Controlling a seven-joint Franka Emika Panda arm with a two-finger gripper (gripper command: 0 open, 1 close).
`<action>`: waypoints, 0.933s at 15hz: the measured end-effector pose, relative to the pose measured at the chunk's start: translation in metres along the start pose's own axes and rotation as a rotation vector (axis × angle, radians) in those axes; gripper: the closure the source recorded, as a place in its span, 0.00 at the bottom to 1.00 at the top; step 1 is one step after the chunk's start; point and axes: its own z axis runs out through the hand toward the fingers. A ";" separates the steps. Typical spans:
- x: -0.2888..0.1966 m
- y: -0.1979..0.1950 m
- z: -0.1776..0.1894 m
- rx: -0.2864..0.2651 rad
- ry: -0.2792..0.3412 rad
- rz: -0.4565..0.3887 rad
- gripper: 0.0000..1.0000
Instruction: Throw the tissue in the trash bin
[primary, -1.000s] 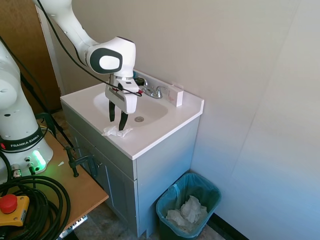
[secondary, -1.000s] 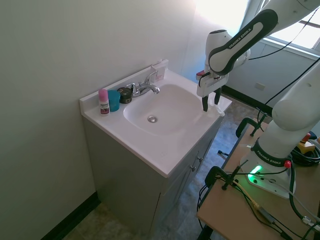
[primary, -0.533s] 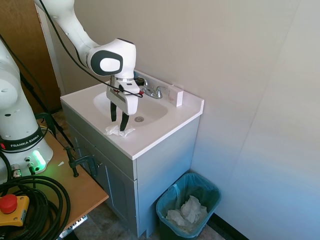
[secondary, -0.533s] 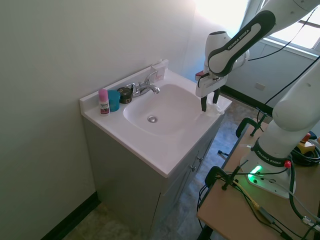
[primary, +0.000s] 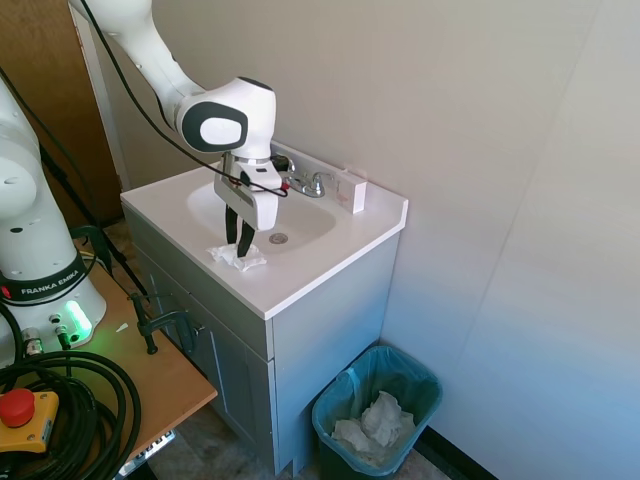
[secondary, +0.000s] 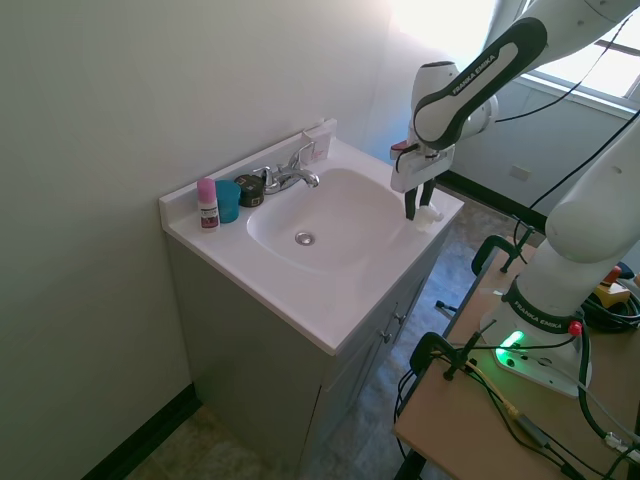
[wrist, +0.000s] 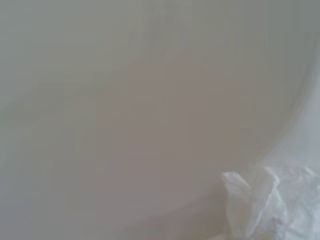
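The tissue (primary: 240, 259) is a small crumpled white wad on the front rim of the white sink counter (primary: 320, 262), between basin and edge. My gripper (primary: 239, 247) points straight down onto it, its two dark fingers drawn close together and pinching the wad against the counter. From the other side the gripper (secondary: 419, 211) shows with the tissue (secondary: 430, 215) at its tips. The wrist view holds the tissue (wrist: 272, 202) against the pale basin. The trash bin (primary: 340, 395), dark with a teal liner, stands on the floor right of the cabinet, with a white paper heap (primary: 375, 425) inside.
A chrome faucet (primary: 312, 183) and a small white box (primary: 352, 190) sit at the counter's back. A pink bottle (secondary: 207, 204), a teal cup (secondary: 228, 200) and a dark round object (secondary: 249, 189) stand beside the faucet. A wooden bench (primary: 150, 370) is left of the cabinet.
The gripper has come down a little onto the tissue and its fingers have drawn in from wide open to close together. The tissue looks bunched up between them.
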 end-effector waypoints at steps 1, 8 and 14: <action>0.002 0.000 -0.002 0.006 -0.005 -0.001 1.00; 0.003 0.000 -0.003 0.015 -0.028 -0.010 1.00; 0.002 -0.009 -0.042 0.089 -0.015 -0.003 1.00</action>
